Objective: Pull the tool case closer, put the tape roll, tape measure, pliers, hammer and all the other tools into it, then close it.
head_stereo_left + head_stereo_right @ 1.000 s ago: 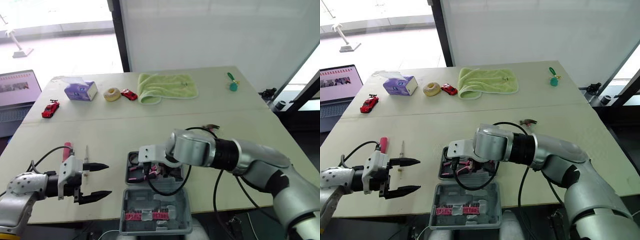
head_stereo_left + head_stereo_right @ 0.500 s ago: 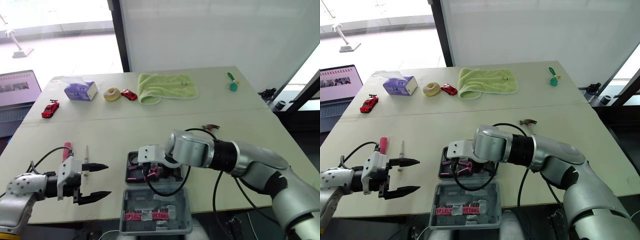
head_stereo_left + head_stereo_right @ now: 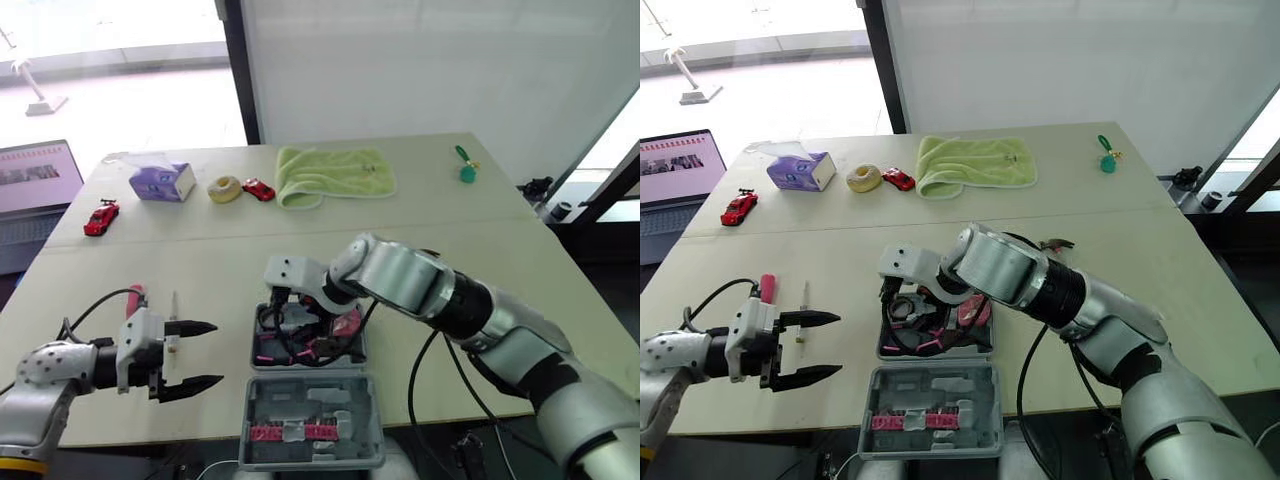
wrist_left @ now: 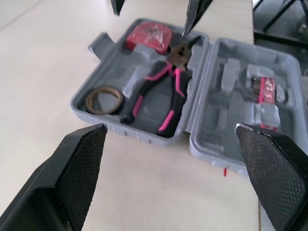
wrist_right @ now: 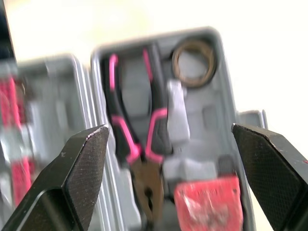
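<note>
- Left wrist view shows the desk [image 4: 43, 57] as a pale, smooth, flat top. I expect things to slide on it rather than catch.
- The tool case [image 4: 144, 132] lies open at the desk's near edge, right in front of me. It is stiff grey moulded plastic with shaped pockets, and probably light. I would close it by the outer rim of the lid [image 3: 310, 425].
- My right end effector [image 5: 169, 130] hangs spread and empty over the case's tray. My left end effector [image 3: 217, 354] is also spread and empty, beside the case on its left.
- The hammer [image 3: 1055, 243] lies on the desk behind my right arm, outside the case. It is likely head-heavy, so I would grip the handle close to the head.
- The pliers [image 4: 166, 91] lie in the tray, with a steel nose and black-and-pink sleeved handles.
- The tape measure [image 4: 147, 36], a hard, blocky red shell, sits in a corner pocket.
- A red-handled tool [image 3: 134, 296] lies near my left end effector. It is slim and may roll.
- The tape roll [image 4: 103, 99], a thin brownish ring, rests in the tray's other end.
</note>
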### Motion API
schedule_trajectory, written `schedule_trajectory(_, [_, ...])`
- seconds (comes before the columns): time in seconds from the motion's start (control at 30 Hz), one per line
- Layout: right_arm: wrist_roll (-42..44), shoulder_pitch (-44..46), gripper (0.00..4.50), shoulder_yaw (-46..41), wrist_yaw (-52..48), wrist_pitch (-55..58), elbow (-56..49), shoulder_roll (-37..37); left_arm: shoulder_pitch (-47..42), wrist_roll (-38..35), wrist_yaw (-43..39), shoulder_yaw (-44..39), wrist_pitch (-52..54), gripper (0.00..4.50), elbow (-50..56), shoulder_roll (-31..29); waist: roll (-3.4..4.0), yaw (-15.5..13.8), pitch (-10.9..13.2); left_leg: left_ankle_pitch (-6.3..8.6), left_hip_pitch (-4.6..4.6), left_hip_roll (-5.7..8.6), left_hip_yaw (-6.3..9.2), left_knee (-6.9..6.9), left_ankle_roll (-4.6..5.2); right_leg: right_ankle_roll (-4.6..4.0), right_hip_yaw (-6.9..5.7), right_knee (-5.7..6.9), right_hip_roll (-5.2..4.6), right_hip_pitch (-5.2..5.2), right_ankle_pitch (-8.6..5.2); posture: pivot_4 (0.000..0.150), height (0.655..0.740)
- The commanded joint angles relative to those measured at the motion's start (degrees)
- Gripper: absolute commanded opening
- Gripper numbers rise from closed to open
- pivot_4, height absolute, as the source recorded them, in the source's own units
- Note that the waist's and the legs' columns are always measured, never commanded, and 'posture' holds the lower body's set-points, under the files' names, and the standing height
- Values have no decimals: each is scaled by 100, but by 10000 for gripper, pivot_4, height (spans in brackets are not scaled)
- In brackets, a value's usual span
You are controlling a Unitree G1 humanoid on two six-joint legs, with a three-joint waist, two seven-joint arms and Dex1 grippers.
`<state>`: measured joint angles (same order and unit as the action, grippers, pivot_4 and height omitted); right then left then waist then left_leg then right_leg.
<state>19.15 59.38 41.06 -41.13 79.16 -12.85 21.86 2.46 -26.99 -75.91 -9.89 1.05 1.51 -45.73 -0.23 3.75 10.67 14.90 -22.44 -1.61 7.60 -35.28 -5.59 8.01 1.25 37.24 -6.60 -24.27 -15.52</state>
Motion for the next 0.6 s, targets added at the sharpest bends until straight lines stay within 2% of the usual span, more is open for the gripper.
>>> schedule_trajectory(0.03, [-134,-1125,33956,-600,664,-596,-696,-220,-64,-117,36,9,86,45000,223,36,-14,0,-7,0,0,0,0,0,0,0,-1,-3,0,4,0,1500,7400])
schedule_trajectory(0.23, [-740,-2368,3668,-626,1123,-2477,-928,-102,-132,-74,-85,-21,77,45000,144,17,-12,32,-6,-1,7,-1,0,-5,0,-1,2,10,3,0,1,1500,7400])
schedule_trajectory(0.27, [-846,-2634,416,-666,1152,-3010,-901,-82,-165,-71,-89,-10,64,45000,147,33,-13,25,-7,-1,7,-1,0,-5,0,-1,2,10,3,0,1,1500,7400])
schedule_trajectory(0.37, [-1283,-3198,416,-590,1234,-4127,-741,67,-232,-81,-97,5,14,45000,170,90,-14,7,-7,-1,6,-1,-1,-5,0,-1,2,2,3,5,1,1500,7400])
schedule_trajectory(0.47, [-1435,-3611,416,-635,1210,-4546,-680,86,-240,-104,-144,15,34,45000,169,101,-14,12,-7,-1,5,-1,-1,-7,0,-1,2,1,3,8,1,1500,7400])
schedule_trajectory(0.6, [-1377,-4066,416,-1094,1467,-5030,-375,-292,-242,-81,-178,90,-13,45000,246,177,-14,26,-7,-1,9,-1,0,-5,-1,-1,3,2,4,9,1,1500,7400])
